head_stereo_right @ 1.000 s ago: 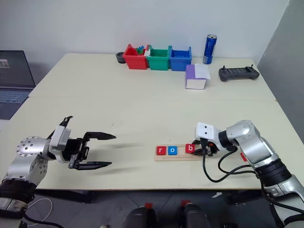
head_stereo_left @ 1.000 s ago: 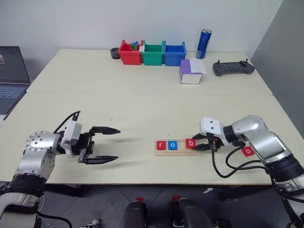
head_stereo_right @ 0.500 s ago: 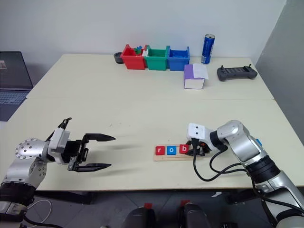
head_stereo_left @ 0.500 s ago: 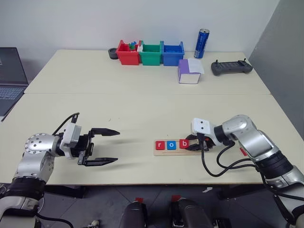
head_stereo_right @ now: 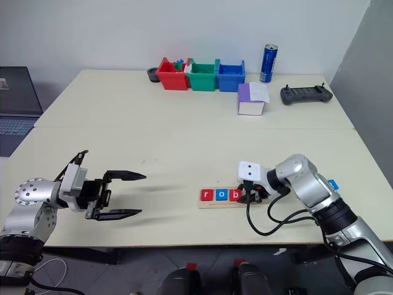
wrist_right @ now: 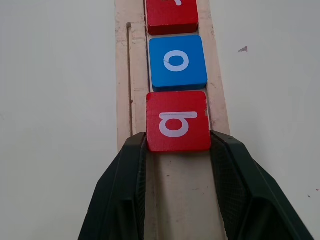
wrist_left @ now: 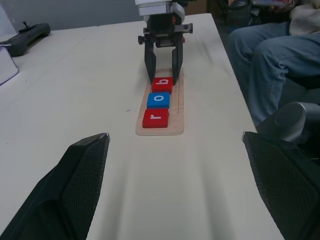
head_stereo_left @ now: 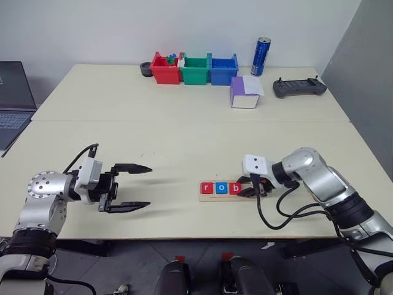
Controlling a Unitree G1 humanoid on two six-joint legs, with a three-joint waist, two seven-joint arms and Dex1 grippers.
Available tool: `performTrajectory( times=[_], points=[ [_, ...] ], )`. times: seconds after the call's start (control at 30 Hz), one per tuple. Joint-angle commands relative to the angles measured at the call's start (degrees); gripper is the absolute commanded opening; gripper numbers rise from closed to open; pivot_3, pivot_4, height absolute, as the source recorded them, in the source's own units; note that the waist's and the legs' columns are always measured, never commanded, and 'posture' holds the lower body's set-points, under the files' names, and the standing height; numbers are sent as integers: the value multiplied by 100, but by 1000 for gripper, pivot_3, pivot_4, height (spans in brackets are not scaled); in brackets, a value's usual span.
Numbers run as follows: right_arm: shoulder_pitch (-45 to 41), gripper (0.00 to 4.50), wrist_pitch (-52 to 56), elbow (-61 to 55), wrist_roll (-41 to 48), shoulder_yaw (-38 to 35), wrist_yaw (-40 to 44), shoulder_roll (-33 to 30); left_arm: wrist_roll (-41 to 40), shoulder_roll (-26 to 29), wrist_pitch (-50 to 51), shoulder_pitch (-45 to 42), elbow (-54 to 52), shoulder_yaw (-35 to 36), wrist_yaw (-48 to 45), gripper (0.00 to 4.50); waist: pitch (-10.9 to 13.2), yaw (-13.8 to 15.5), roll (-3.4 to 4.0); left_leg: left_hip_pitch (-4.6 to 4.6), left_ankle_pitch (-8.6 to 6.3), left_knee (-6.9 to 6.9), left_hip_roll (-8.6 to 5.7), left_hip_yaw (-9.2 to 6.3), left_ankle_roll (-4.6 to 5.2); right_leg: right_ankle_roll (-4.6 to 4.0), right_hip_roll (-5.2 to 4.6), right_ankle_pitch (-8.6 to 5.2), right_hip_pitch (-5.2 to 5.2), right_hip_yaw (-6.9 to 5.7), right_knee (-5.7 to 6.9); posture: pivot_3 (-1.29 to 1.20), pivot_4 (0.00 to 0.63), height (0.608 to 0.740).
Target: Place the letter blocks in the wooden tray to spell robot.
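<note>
The right claw (wrist_right: 177, 150) holds the red b block (wrist_right: 177, 121) by its two side edges, narrowed just to the tile's width. The tile lies in the wooden tray (wrist_left: 178, 107), right behind the blue o block (wrist_right: 177, 61), which follows the red r block (wrist_left: 156, 118). So the step in hand looks like seating the third letter: r, o and b sit in a row, and the tray stretch under the claw's wrist is bare.

The left claw (head_stereo_left: 129, 186) hangs wide and empty, well apart from the tray, its tips pointing toward it.

Next, by my reading, the right claw must spread and lift clear without dragging b. A red tile (head_stereo_right: 332, 184) lies on the worktop (head_stereo_left: 184, 135) behind the right arm, perhaps the second o.
</note>
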Motion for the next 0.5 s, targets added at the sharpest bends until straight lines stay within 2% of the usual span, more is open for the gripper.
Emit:
performTrajectory(
  times=[0.03,0.5],
  points=[
    [-128,1457,-162,-37,-119,70,-36,47,0,-17,-2,27,-70,246,-36,4500,0,0,0,0,0,0,0,0,0,0,0,0,0,0,1,0,150,740],
    [-78,1457,-56,-270,-244,149,-50,254,69,-68,-2,12,-48,299,-36,4500,-1,-5,-1,1,0,0,1,0,0,0,0,0,1,0,1,0,150,740]
  ],
)
